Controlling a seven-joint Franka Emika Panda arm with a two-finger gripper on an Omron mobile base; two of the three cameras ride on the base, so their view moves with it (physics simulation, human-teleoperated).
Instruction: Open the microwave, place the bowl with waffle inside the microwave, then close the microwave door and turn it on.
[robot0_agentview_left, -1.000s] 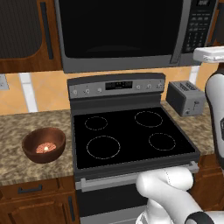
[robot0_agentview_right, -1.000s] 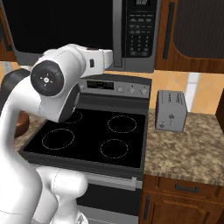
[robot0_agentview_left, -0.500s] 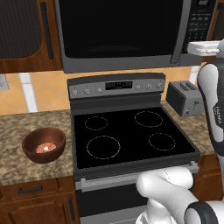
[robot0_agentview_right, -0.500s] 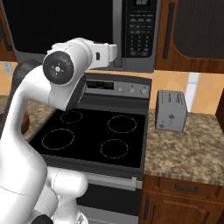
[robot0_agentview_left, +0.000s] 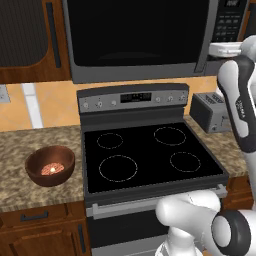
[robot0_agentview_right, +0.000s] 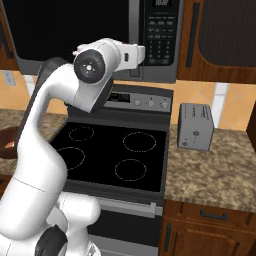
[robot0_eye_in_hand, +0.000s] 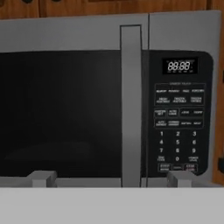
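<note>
Microwave (robot0_agentview_left: 140, 37): mounted above the stove, closed, dark glass front facing the arm.
Microwave door (robot0_eye_in_hand: 65, 113): shut; its long vertical bar handle (robot0_eye_in_hand: 131, 105) stands at the door's right edge, just beside the keypad panel (robot0_eye_in_hand: 179, 127).
Display: reads 88:88 above the button rows.
Gripper (robot0_eye_in_hand: 111, 178): raised to microwave height and facing it squarely; the 2 fingertips (robot0_eye_in_hand: 41, 178) stand wide apart with nothing between them, and the handle lies between their lines, closer to the right tip.
Bowl (robot0_agentview_left: 50, 165): on the granite counter left of the stove, well apart from the gripper.
Waffle (robot0_agentview_left: 52, 169): lying inside the bowl.
Step in hand: opening the door, by my reading; nothing of the task looks done yet.
Doing it well: shift the hand slightly so the bar sits midway between the fingers, advance until the pads pass either side of it, then close and pull in an arc about the door's left edge, where the hinge likely sits.
Risk: a drift to the right could press keypad buttons instead.
Stove (robot0_agentview_left: 150, 155): black top with 4 burner rings, bare.
Toaster (robot0_agentview_right: 195, 126): silver, on the counter right of the stove, well below the hand.
</note>
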